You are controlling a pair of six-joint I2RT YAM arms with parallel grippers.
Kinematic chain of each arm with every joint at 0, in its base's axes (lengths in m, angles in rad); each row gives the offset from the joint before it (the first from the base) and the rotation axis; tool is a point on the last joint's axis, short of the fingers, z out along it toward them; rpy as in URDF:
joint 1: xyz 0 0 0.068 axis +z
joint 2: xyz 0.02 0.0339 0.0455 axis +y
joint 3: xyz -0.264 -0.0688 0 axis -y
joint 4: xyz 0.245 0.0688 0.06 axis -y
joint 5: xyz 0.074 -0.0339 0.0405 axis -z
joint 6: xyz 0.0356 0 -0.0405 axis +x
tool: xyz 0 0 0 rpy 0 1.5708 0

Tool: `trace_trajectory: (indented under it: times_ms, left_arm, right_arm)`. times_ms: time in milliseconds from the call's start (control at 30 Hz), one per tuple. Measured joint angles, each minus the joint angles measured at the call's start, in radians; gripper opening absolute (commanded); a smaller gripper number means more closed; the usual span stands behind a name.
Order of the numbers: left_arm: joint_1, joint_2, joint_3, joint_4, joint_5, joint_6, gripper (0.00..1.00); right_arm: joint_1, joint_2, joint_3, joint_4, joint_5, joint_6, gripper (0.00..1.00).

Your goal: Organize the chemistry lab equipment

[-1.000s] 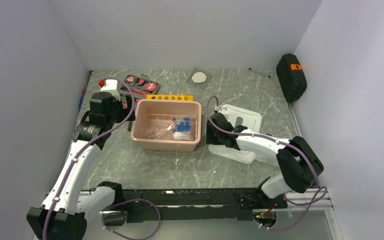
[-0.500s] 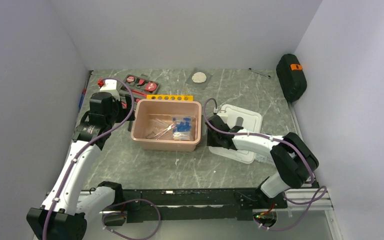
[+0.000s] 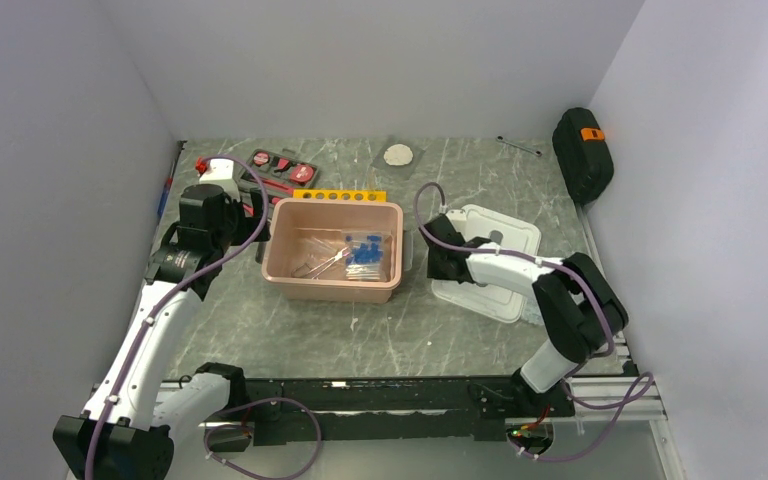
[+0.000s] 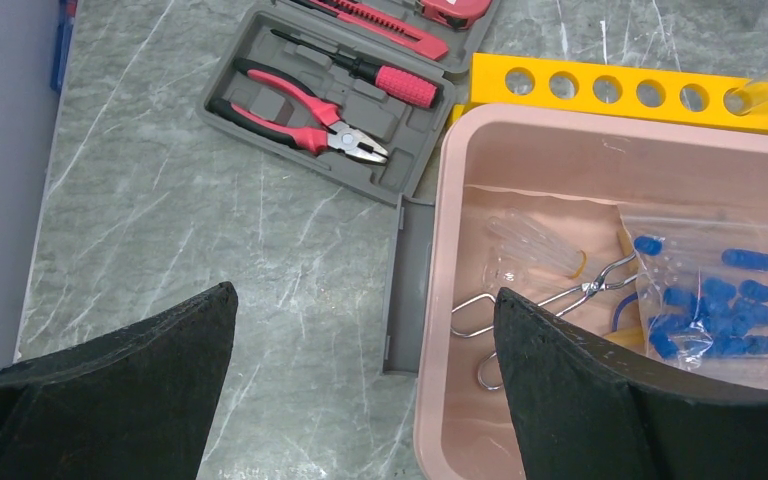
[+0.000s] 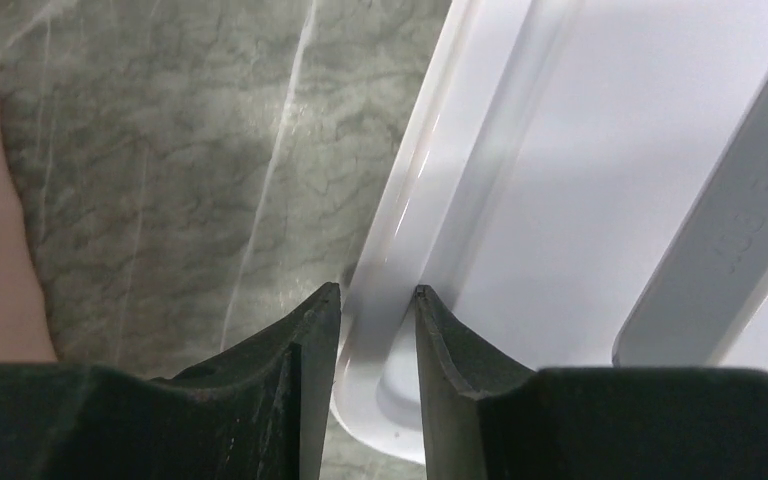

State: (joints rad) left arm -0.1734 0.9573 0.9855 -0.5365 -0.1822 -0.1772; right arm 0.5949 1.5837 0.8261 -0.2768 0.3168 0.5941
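Observation:
A yellow test-tube rack (image 3: pixel 338 195) (image 4: pixel 625 92) stands behind the pink bin (image 3: pixel 280 262) (image 4: pixel 440 300). Inside the bin lie a clear bag of blue-capped tubes (image 3: pixel 365 252) (image 4: pixel 710 300), metal tongs (image 4: pixel 550 300) and clear glass tubes (image 4: pixel 540 245). My left gripper (image 3: pixel 245 215) (image 4: pixel 362 290) hangs wide open above the bin's left rim, holding nothing. Right of the bin, my right gripper (image 3: pixel 440 262) (image 5: pixel 378 290) has its jaws on either side of the left edge of a flat white lid (image 3: pixel 500 250) (image 5: pixel 600 200), closing on that rim.
An open red-and-black tool kit (image 3: pixel 282 167) (image 4: pixel 340 100) lies left of the rack. A black case (image 3: pixel 582 155) leans against the right wall. A small bag with a white disc (image 3: pixel 398 154) and a thin metal tool (image 3: pixel 518 146) lie at the back.
My right gripper's jaws narrowed onto the white lid's edge, and the lid shifted to the right and back with the arm. The left arm has not moved.

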Motion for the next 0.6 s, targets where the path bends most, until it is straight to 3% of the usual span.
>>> trace_trajectory:
  times_ms: [133,400,600]
  left_arm:
    - [0.0,0.0,0.0,0.0,-0.002,0.0,0.99]
    - [0.0,0.0,0.0,0.0,-0.008,0.0,0.99]
    - [0.0,-0.005,0.0,0.0,-0.017,-0.001,0.99]
  right_arm:
    - [-0.001,0.054,0.058,-0.038,0.039,-0.01,0.33]
    - [-0.004,0.066,0.067,-0.023,0.07,0.01,0.0]
    - [-0.007,0.044,0.066,-0.027,0.032,0.011,0.0]
